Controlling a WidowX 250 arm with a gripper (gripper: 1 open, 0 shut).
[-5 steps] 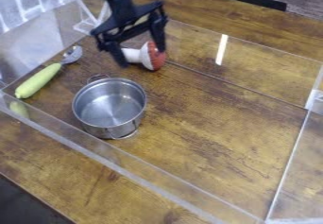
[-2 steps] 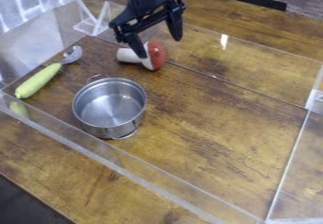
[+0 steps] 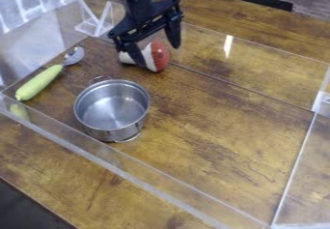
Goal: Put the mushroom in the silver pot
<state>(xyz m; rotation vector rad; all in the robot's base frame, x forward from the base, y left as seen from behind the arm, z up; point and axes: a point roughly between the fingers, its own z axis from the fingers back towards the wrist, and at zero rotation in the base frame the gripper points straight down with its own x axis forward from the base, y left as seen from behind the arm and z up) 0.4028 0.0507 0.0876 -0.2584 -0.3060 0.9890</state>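
gripper (image 3: 147,43) jaws wide open, holding nothing, poised over the mushroom (image 3: 152,56) lying on its side on the wooden table (image 3: 233,117) beyond the silver pot (image 3: 112,107); probably light rigid plastic, rounded cap likely slippery, so pinch across the cap

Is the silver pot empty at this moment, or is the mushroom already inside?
Empty. The silver pot shows only its bare steel bottom; the mushroom lies on the table behind it, under the open tool.
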